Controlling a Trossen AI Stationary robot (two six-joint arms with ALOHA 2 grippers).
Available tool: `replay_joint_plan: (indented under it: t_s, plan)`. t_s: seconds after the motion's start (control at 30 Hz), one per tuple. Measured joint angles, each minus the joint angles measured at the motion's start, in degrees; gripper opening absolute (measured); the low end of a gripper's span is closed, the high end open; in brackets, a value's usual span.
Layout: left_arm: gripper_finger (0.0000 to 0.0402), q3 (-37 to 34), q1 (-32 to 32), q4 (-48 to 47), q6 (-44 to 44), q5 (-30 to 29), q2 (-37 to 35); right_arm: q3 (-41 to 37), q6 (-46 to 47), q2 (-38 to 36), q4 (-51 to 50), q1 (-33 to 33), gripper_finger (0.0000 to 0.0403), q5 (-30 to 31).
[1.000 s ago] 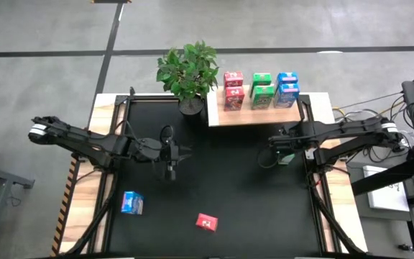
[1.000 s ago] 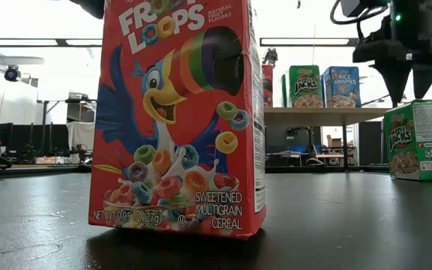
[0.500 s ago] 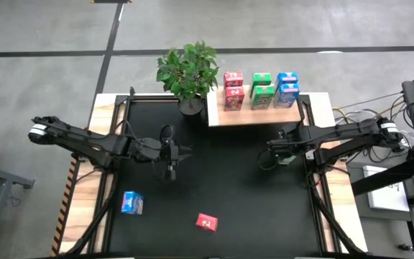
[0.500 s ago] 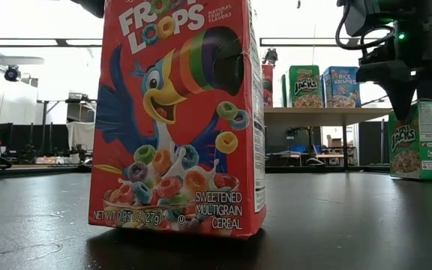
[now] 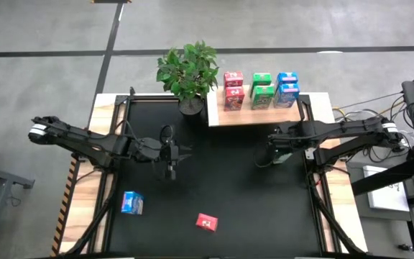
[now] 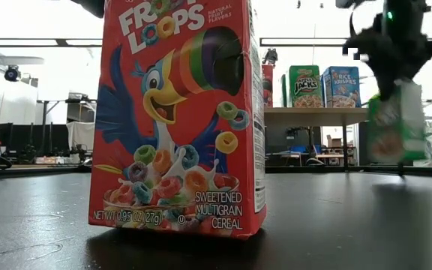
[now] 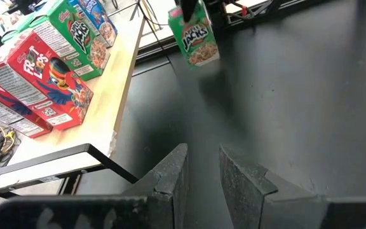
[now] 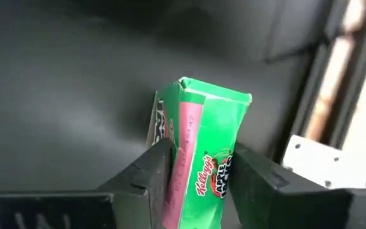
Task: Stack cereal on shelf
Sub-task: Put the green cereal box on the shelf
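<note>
The shelf (image 5: 264,115), a pale light-wood plank with visible grain, lies at the bench's (image 5: 221,187) 12 to 1 o'clock edge and carries six small cardboard cereal boxes in three pairs: red boxes (image 5: 233,90) on its left, green boxes (image 5: 262,90) in the middle, blue boxes (image 5: 287,88) on its right. In the left wrist view the red ones show a toucan print and the green ones an Apple Jacks label. A leafy potted plant (image 5: 188,70) stands just beside the shelf's left end, at about 11 o'clock on the bench.

The right tool (image 8: 199,168) is at about 3 o'clock on the bench, its two dark fingers pressed against the sides of a green Apple Jacks box (image 8: 199,159), gripping it. The box has a pink side stripe and its top flap shows a crease. In the low view the box appears clear of the matte black bench top, hanging tilted beneath the tool.

Two more boxes remain on the bench: a blue box (image 5: 132,203) at about 8 o'clock and a red Froot Loops box (image 5: 207,222) at 6 o'clock, standing upright and filling the low view with its glossy printed front.

The left tool (image 7: 199,168) hovers near the bench's centre-left, at about 9 o'clock, its fingers a narrow gap apart and holding nothing.
</note>
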Motion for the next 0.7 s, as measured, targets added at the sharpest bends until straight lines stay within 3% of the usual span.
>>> replay_joint_plan:
  t_s: [0.33, 0.7]
  plan:
    - [0.0072, 0.0, 0.0, 0.5, 0.0, 0.0, 0.0, 18.2, -18.9, 2.9, 3.6, 0.0, 0.0124, 6.4]
    - [0.0072, 0.0, 0.0, 0.5, 0.0, 0.0, 0.0, 34.3, -54.2, 10.1, 3.3, -2.9, 0.0121, 12.6]
